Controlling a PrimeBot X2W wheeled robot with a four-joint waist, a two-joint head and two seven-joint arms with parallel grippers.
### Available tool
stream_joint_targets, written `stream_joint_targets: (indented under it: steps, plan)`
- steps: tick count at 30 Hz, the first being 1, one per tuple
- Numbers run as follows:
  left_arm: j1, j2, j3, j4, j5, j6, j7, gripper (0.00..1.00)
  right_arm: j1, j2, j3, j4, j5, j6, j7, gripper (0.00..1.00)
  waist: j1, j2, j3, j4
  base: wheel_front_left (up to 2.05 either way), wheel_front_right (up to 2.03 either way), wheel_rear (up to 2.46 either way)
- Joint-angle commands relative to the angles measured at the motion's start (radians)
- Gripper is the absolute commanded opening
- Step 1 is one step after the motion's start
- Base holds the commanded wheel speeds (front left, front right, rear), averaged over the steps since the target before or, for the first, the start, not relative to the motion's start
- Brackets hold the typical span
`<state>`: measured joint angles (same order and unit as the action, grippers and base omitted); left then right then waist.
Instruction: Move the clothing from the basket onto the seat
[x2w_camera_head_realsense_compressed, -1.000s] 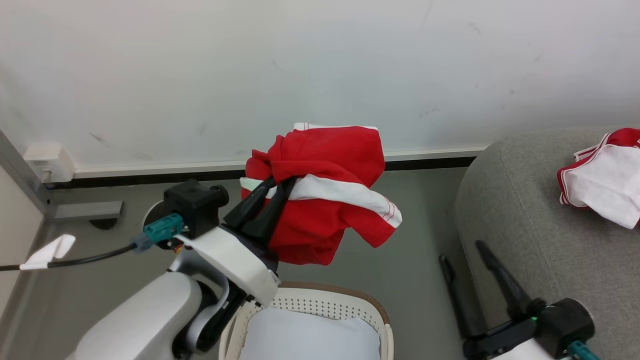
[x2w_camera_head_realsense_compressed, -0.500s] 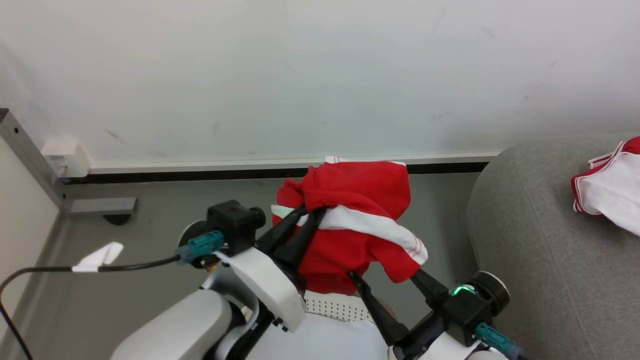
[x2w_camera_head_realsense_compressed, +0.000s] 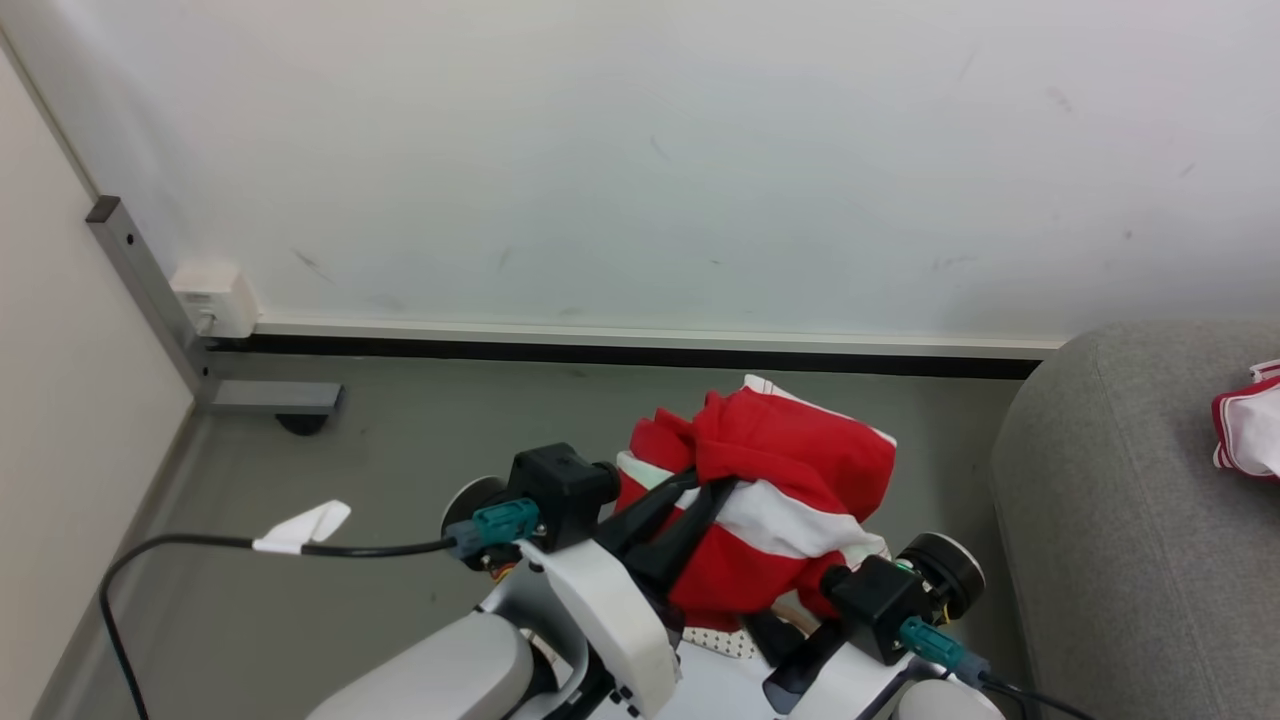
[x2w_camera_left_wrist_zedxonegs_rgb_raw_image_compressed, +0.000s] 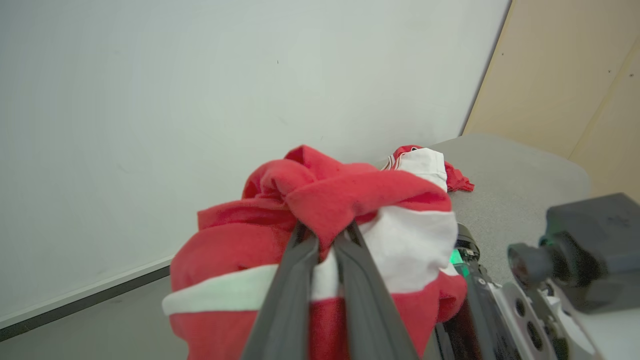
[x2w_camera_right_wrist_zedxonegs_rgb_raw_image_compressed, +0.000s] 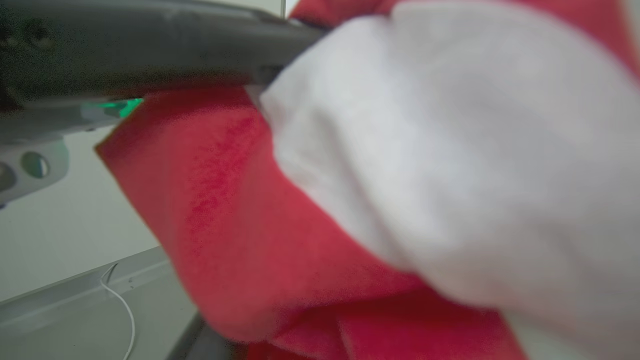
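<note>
My left tool is pinched tight on a bunched red garment with a white band, holding it up off the floor. A sliver of perforated basket shows beneath it. My right tool is pushed against the cloth's lower right. Its tips are buried, so I cannot tell how wide it stands. Further right, the grey sofa carries a second red-and-white garment.

No writing can be read anywhere. The white tag on the black cable at the near left shows no legible print. A faint mark on the wall box at the far left is too small to make out.
</note>
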<state>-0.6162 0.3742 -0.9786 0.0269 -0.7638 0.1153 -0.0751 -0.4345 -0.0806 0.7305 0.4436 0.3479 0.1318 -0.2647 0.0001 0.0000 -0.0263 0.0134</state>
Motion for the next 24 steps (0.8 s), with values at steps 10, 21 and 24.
stream_joint_targets:
  steps: [10, 21, 24]
  plan:
    - [0.021, 0.019, 0.017, 0.019, -0.015, 0.016, -0.010, 0.00, 0.063, -0.001, -0.104, -0.090, 0.053, -0.002, 0.001, 0.00, -0.0001, 0.0000, 0.007, -0.012, 0.00, 0.00, 0.00]
    - [0.028, 0.030, 0.029, -0.009, -0.005, 0.032, -0.046, 1.00, 0.151, -0.031, -0.282, -0.236, 0.062, -0.002, 0.000, 0.00, -0.0001, 0.0000, 0.030, -0.116, 0.00, 0.00, 0.00]
    - [0.035, 0.034, 0.033, -0.015, 0.003, 0.035, -0.065, 1.00, 0.152, -0.050, -0.332, -0.262, 0.051, -0.002, 0.001, 0.00, -0.0001, 0.0000, 0.040, -0.165, 0.00, 0.00, 0.00]
